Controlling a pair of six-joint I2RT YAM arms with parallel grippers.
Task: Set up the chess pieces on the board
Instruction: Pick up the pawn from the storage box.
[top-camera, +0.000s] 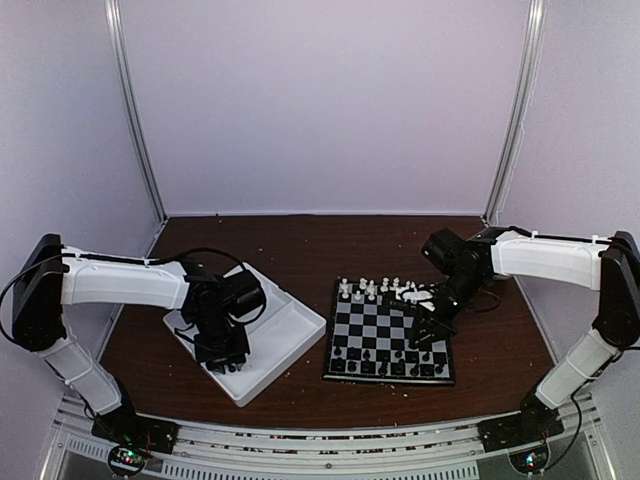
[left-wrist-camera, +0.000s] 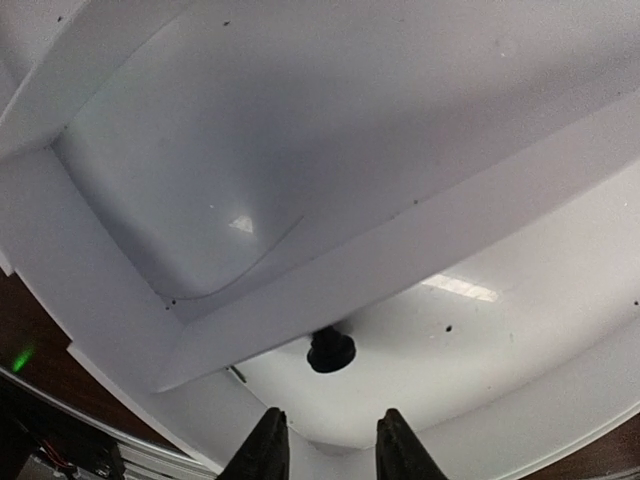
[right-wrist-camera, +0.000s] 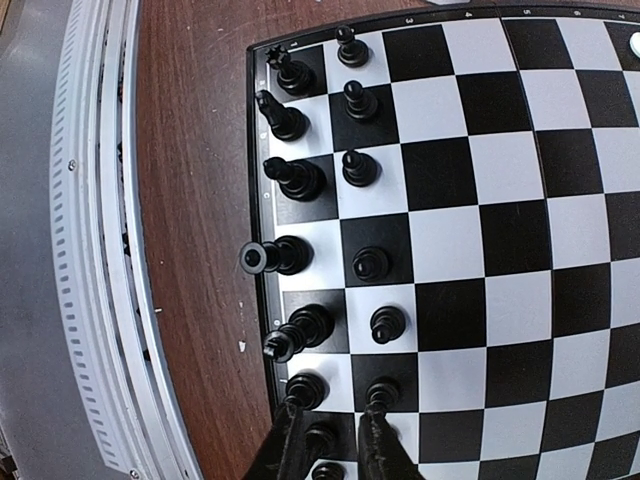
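Observation:
The board (top-camera: 386, 322) lies right of centre. Black chess pieces (top-camera: 385, 362) stand in its two near rows; in the right wrist view they (right-wrist-camera: 300, 180) fill the two left columns of the board (right-wrist-camera: 520, 250), some leaning. My right gripper (top-camera: 428, 335) hovers low over the board's right part. Its jaws (right-wrist-camera: 332, 445) are slightly open and straddle a black piece (right-wrist-camera: 319, 437) in the edge column. My left gripper (top-camera: 222, 350) is open over the white tray (top-camera: 290, 330). One black piece (left-wrist-camera: 331, 351) lies in the tray's near compartment (left-wrist-camera: 520, 340), just ahead of the open fingertips (left-wrist-camera: 332, 450).
White pieces (top-camera: 372, 289) stand along the board's far rows. The tray's other compartment (left-wrist-camera: 300, 150) holds nothing. A metal rail (right-wrist-camera: 100, 250) runs along the table's near edge beside the board. Pale walls enclose the brown table (top-camera: 300, 250).

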